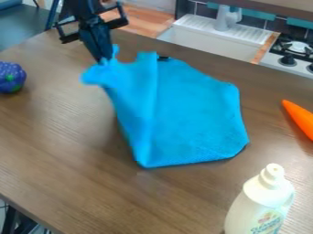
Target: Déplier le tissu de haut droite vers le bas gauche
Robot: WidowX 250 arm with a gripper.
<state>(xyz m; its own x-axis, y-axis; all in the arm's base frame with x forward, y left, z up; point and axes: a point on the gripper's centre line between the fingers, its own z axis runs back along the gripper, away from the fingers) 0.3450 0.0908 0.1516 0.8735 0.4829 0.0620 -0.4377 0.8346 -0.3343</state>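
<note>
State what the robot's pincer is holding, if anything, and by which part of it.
The pincer holds the blue cloth by its bunched, raised corner, toward the upper left of the picture.

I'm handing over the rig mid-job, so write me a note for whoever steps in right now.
Claw: gripping the cloth at its upper left, where it bunches up.
Cloth: mid-table, its right part lying on the table, its left side drawn up toward the claw.
Nearby: bottle at lower right, carrot at right, grapes at left.
Done: cloth gripped, one side raised.
Left: the held part is not yet laid at bottom left; probably bring it down that way, let go, and check for folds.
</note>
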